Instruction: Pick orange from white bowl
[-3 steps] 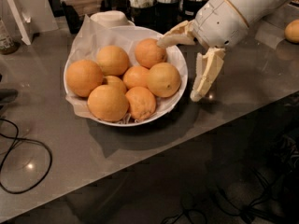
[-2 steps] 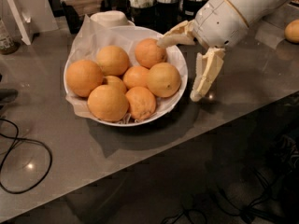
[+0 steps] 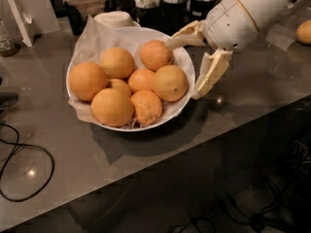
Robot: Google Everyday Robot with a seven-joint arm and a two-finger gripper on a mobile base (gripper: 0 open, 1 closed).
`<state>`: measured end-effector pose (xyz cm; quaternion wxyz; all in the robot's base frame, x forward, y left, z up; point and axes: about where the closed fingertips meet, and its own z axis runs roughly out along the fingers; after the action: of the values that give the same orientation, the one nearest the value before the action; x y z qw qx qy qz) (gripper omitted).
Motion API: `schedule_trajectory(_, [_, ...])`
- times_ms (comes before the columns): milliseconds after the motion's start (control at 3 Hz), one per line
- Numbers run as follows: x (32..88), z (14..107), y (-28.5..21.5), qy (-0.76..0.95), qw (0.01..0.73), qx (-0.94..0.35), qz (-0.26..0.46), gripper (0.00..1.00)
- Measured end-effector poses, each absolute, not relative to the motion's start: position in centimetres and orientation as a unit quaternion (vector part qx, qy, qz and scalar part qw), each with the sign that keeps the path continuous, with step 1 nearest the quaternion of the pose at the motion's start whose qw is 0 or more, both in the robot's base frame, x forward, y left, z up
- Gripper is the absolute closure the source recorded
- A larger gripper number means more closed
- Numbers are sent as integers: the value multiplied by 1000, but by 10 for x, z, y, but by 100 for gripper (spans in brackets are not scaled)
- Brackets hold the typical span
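I seem to be working at a break-room or café counter, not a lab. There is a long grey countertop, and a row of dark cups at the back holds what look like stirrers and packets. A white stand-up card sits at the left, and a white bowl heaped with oranges is set out like a snack. A black cable trails over the counter's left end. My gripper hangs at the bowl's right rim, fingers spread apart, one over the rim and one outside it.
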<state>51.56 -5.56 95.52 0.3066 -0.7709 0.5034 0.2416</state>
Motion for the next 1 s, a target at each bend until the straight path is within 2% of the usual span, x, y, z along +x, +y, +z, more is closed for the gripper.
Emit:
schedule_trajectory(667, [519,954,-54,508,325,-760,244,22])
schedule_trajectory(1000, [515,948,-55,522,337,-742,253,34])
